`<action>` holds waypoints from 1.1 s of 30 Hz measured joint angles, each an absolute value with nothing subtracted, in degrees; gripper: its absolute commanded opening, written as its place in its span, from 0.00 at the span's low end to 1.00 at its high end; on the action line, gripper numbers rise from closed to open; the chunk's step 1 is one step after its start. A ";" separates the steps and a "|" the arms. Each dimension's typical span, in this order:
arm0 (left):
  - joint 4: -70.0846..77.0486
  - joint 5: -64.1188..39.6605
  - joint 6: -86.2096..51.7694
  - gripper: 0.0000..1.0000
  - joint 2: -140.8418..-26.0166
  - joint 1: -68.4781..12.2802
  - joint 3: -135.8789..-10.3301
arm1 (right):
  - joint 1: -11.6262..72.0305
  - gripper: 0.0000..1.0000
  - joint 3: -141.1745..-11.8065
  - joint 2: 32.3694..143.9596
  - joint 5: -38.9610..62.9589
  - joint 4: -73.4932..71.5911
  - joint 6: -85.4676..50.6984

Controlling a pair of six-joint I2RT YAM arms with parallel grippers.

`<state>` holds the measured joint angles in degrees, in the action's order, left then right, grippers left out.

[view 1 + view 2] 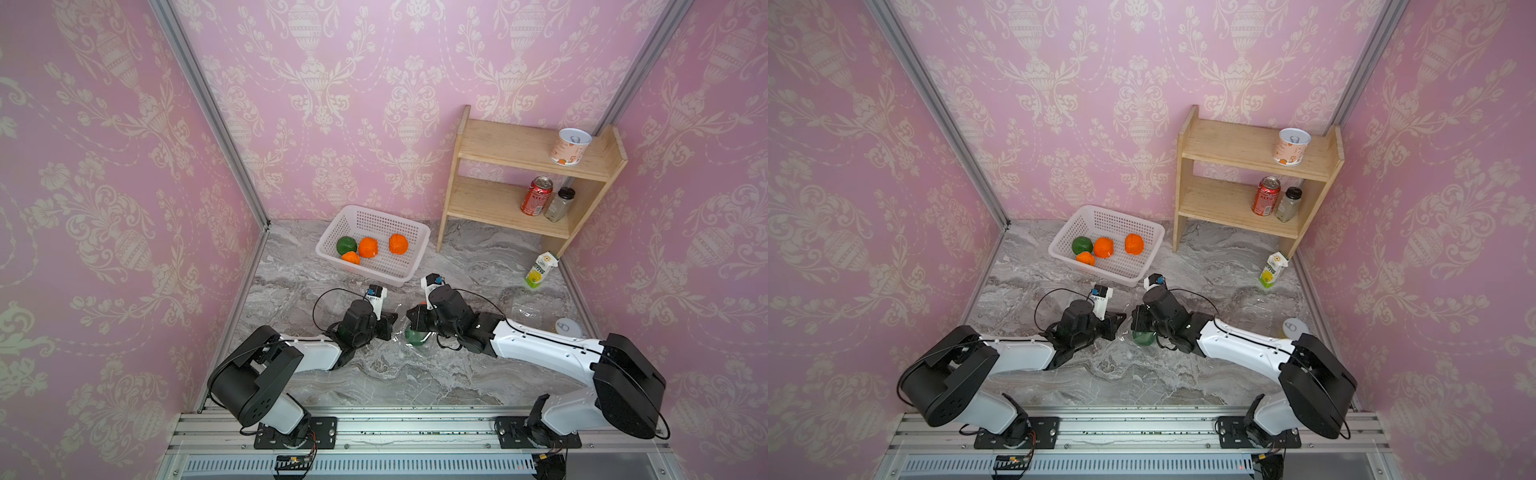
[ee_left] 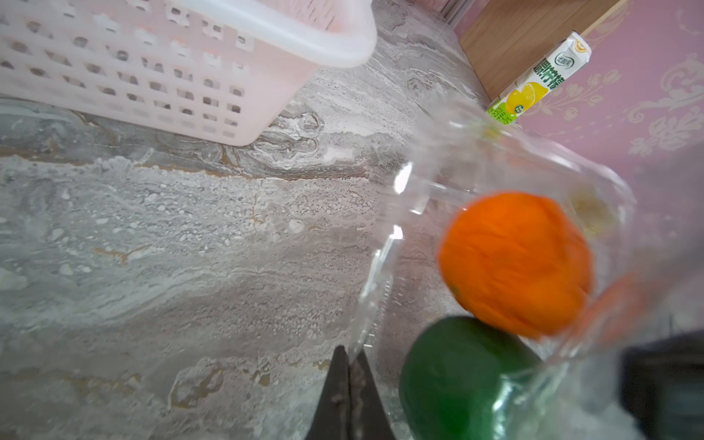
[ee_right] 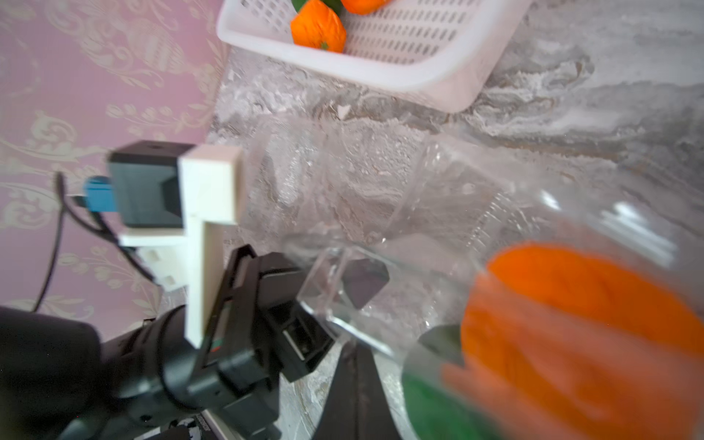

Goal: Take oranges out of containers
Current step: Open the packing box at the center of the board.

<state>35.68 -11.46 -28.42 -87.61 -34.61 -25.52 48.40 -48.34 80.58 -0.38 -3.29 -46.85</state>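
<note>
Clamped, apparently, on opposite rims of the clamshell container (image 2: 419, 183), the left gripper (image 2: 348, 365) and right gripper (image 3: 354, 365) flank its bright orange (image 2: 514, 263) and green orange (image 2: 464, 377).

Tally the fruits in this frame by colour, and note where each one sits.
Orange fruits: 4; three in the white basket, one in the clear container between the arms.
Green fruits: 2; one in the basket, one in the clear container.
Total: 6
</note>
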 measured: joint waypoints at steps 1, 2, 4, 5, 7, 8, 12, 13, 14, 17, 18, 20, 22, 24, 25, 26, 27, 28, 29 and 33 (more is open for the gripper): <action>35.22 -11.25 -28.56 0.00 -87.85 -34.17 -25.52 | 48.40 0.00 -48.34 79.44 -0.34 -3.88 -46.85; 34.81 -11.16 -28.64 0.00 -87.94 -33.78 -25.52 | 48.40 0.00 -48.34 78.13 -0.32 -4.43 -46.94; 34.28 -11.00 -28.91 0.00 -87.96 -33.30 -25.50 | 48.40 0.00 -48.34 76.47 -0.34 -5.10 -47.03; 34.33 -11.03 -29.06 0.00 -87.96 -33.19 -25.45 | 48.40 0.00 -48.36 75.96 -0.36 -5.15 -47.05; 34.48 -11.00 -29.26 0.00 -87.96 -33.15 -25.28 | 48.40 0.00 -48.34 75.72 -0.43 -4.99 -47.07; 34.50 -11.00 -29.30 0.00 -87.96 -33.15 -25.28 | 48.40 0.00 -48.34 75.70 -0.60 -4.58 -47.09; 34.74 -11.05 -29.30 0.00 -87.96 -33.15 -25.23 | 48.07 0.00 -47.81 74.17 -1.93 -2.22 -47.27; 34.92 -11.07 -29.30 0.00 -87.88 -33.15 -25.12 | 47.88 0.00 -47.48 73.10 -2.39 -1.28 -47.24; 35.11 -11.05 -29.30 0.00 -87.70 -33.15 -24.93 | 47.44 0.00 -47.16 71.68 -2.83 -0.19 -47.24; 35.55 -11.03 -29.30 0.00 -87.00 -33.10 -24.25 | 45.58 0.00 -46.50 67.02 -4.45 3.84 -47.31; 35.55 -11.03 -29.30 0.00 -86.76 -33.06 -24.10 | 44.95 0.01 -46.17 65.54 -4.97 4.97 -47.48; 36.10 -11.03 -29.32 0.00 -86.28 -32.97 -23.57 | 43.70 0.16 -45.01 62.26 -6.13 7.33 -47.94; 37.01 -11.03 -29.47 0.00 -85.47 -32.77 -22.63 | 42.57 0.30 -43.77 59.35 -7.79 9.91 -47.97; 37.15 -10.55 -29.50 0.00 -84.68 -32.67 -21.78 | 41.25 0.29 -42.76 56.86 -9.15 13.06 -48.05; 37.04 -10.17 -29.47 0.00 -84.31 -32.67 -21.58 | 40.56 0.31 -42.52 55.81 -9.89 14.92 -48.03; 36.97 -10.00 -29.47 0.00 -84.01 -32.67 -21.47 | 39.86 0.36 -42.48 54.89 -10.44 16.88 -47.92; 36.88 -9.78 -29.47 0.00 -83.70 -32.67 -21.39 | 39.18 0.41 -42.48 54.11 -11.00 18.68 -47.62; 36.71 -9.72 -29.45 0.00 -83.37 -32.67 -21.30 | 38.54 0.45 -42.48 53.28 -11.46 20.40 -47.22; 36.53 -9.67 -29.45 0.00 -83.13 -32.67 -21.21 | 37.98 0.49 -42.48 52.47 -11.70 22.22 -46.76; 36.25 -8.88 -29.30 0.26 -81.73 -32.67 -20.32 | 36.84 0.83 -43.20 49.78 -12.25 28.08 -44.58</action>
<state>36.25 -8.88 -29.30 -81.73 -32.67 -20.32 36.84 -43.20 49.78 -12.25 28.08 -44.58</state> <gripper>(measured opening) 0.143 0.693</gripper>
